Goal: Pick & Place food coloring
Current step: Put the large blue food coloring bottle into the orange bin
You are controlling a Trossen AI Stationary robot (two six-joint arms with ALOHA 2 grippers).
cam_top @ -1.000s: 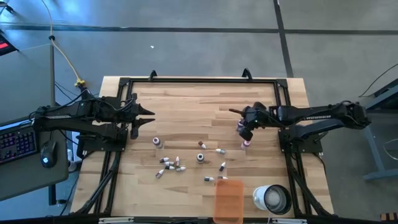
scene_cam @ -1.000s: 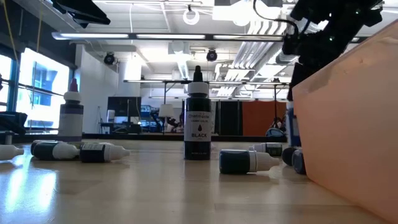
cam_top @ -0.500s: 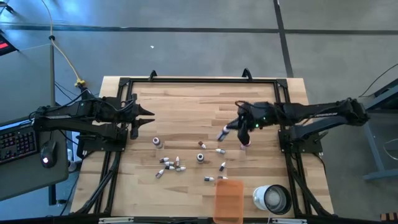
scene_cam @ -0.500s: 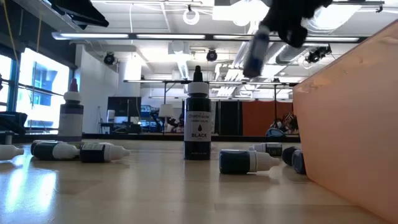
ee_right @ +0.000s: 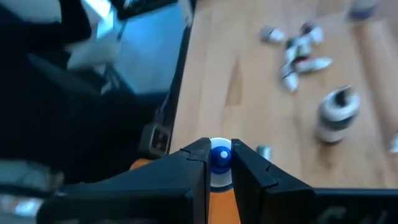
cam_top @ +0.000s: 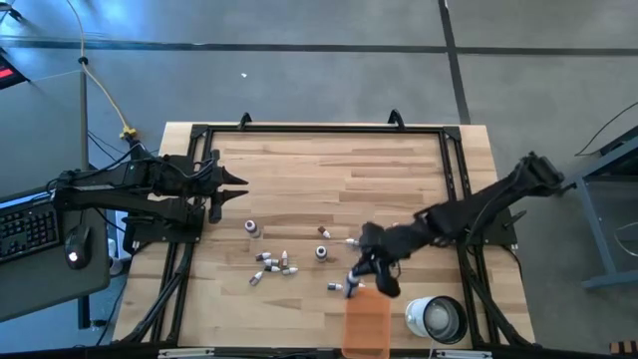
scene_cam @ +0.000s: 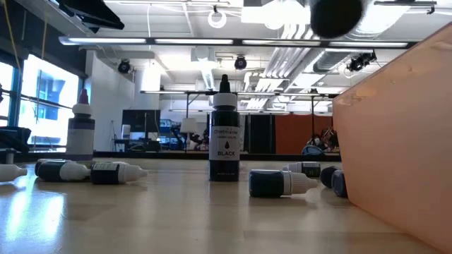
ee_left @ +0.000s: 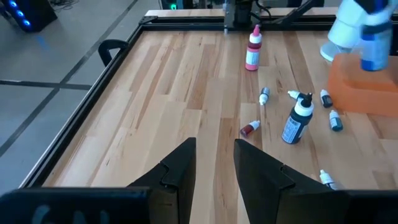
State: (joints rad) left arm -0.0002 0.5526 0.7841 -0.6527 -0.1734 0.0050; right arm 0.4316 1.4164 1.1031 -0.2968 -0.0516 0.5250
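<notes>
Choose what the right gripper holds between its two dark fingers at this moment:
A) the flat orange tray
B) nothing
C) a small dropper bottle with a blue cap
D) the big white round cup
C: in the right wrist view the right gripper is closed on a small whitish bottle with a blue cap, above the translucent orange tray.

right gripper [cam_top: 356,282] above orange tray [cam_top: 367,321] | left gripper [cam_top: 239,186] near table's left edge | bottles [cam_top: 274,264] scattered mid-table

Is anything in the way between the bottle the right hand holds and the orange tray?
Nothing visible. The right hand grips a blue-capped bottle just off the far edge of the orange tray, with orange showing below the cap in its wrist view. Loose bottles lie to the side; the left hand waits far off.
</notes>
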